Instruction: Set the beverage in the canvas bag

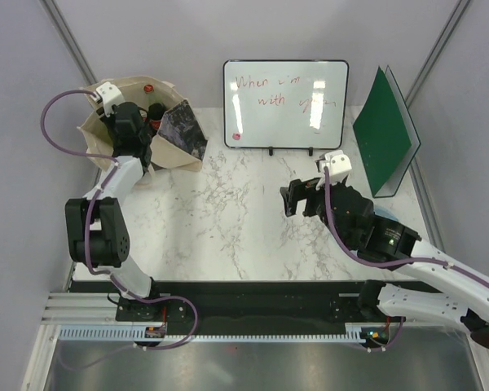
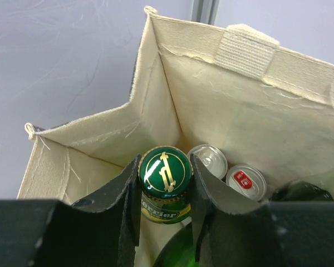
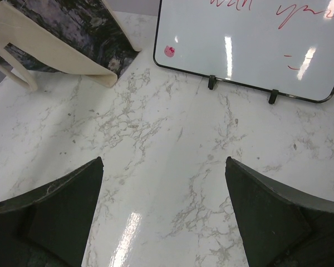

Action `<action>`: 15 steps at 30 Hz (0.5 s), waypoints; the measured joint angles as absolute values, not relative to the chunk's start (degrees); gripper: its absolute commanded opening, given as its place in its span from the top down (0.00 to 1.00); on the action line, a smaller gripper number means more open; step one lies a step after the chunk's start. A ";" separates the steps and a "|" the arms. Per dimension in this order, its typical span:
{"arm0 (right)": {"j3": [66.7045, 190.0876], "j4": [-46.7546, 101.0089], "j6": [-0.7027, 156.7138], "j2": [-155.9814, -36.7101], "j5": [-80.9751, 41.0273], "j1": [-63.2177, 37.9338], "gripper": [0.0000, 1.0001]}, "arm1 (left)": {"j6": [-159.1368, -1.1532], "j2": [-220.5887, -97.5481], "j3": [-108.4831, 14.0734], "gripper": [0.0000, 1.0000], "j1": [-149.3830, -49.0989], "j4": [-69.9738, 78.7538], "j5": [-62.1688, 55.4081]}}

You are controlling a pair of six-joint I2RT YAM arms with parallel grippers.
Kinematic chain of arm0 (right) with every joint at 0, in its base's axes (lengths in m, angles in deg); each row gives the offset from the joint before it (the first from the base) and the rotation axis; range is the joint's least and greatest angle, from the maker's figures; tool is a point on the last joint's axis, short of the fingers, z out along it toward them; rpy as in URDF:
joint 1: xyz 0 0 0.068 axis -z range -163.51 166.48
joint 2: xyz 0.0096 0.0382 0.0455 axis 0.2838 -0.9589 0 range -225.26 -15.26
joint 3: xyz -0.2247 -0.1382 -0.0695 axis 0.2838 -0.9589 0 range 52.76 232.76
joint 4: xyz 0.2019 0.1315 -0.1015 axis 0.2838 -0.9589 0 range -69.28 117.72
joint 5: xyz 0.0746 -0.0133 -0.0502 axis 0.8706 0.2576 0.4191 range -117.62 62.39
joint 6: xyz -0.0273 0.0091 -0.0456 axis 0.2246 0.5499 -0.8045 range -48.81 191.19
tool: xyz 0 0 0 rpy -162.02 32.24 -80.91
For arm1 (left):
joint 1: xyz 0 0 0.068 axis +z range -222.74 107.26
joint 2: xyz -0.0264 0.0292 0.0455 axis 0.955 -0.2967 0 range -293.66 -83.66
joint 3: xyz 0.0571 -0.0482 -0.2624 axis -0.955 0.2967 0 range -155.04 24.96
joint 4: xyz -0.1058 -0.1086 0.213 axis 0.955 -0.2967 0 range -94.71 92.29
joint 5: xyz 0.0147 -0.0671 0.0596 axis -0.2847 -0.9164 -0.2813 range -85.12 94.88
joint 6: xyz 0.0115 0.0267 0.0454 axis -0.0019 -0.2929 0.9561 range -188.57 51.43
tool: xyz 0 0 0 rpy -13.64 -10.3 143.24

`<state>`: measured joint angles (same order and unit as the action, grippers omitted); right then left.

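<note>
The beverage, a green Perrier bottle (image 2: 165,183) with a green and gold cap, sits inside the mouth of the beige canvas bag (image 2: 211,105). My left gripper (image 2: 165,192) is shut on the bottle's neck just under the cap. In the top view the left gripper (image 1: 130,130) hangs over the canvas bag (image 1: 114,102) at the table's far left, and the bottle itself is hidden by the arm. Two cans (image 2: 209,160) and a dark bottle top (image 2: 300,192) lie deeper in the bag. My right gripper (image 1: 292,199) stands open above bare marble right of centre; in its wrist view (image 3: 164,167) nothing lies between the fingers.
A whiteboard (image 1: 285,94) with red writing stands on clips at the back centre. A green folder (image 1: 385,142) leans upright at the back right. The bag's black printed side (image 3: 78,33) faces the table's middle. Grey walls close in left and right.
</note>
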<state>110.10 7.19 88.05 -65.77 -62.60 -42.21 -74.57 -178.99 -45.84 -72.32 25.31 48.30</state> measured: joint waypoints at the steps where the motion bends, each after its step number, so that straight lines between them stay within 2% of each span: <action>1: 110.10 7.25 88.01 -65.98 -62.60 -42.21 0.02 | -74.48 -179.45 -45.86 0.98 -72.01 26.16 48.17; 15: 110.08 7.69 87.90 -68.69 -62.55 -41.77 0.02 | -74.19 -186.38 -46.65 0.98 -68.05 28.94 43.78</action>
